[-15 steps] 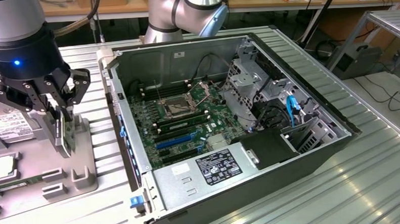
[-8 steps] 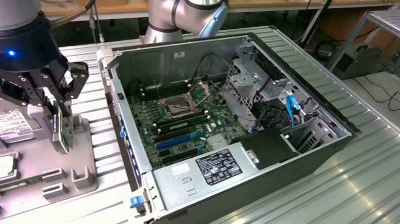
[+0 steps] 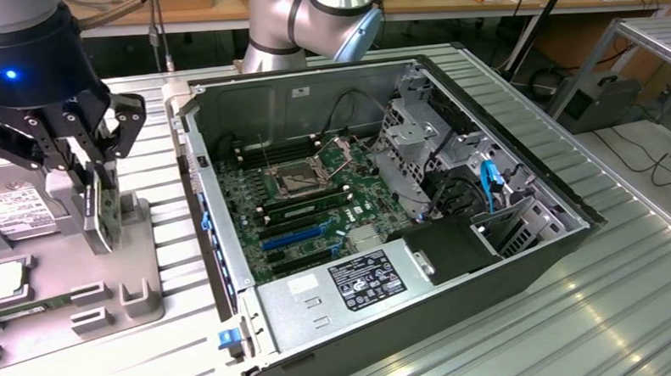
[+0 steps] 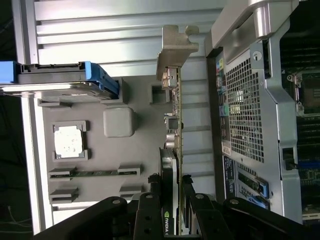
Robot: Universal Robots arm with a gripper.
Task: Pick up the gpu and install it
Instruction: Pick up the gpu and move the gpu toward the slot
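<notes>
Main risk: the gripper (image 3: 94, 169) grips the gpu (image 3: 102, 217) partway along its length, so the long free part w/ the bracket (image 4: 176, 47) sticks out well to the side of the fingers (image 4: 147, 215). A quick swing or a knock could make the card pivot or slip in that grip. The case (image 3: 308, 91) has its near wall btwn the card and the mobo (image 3: 302, 202), so a low path across would prob catch the bracket on the rim. Inside it's tight, w/ cables and the drive cage (image 3: 413, 142) close by. A tilted card wouldn't seat in a slot (image 3: 293, 237) and could scrape board parts. Can't tell if the card's lower end is fully clear of the tray (image 3: 146, 273) fixtures; if it isn't, a sideways move would drag it

Position: gpu is upright and edge-on in the wrist view, over the tray at the exterior view's left. It's just beside the case's outer wall and well apart from the slots. The jaws are around the card's upper edge, one at each face, and the card runs out sideways from btwn them w/ the bracket at the far end. The hard drive (image 3: 14, 210) lies on the tray near the card, apart from it
</notes>
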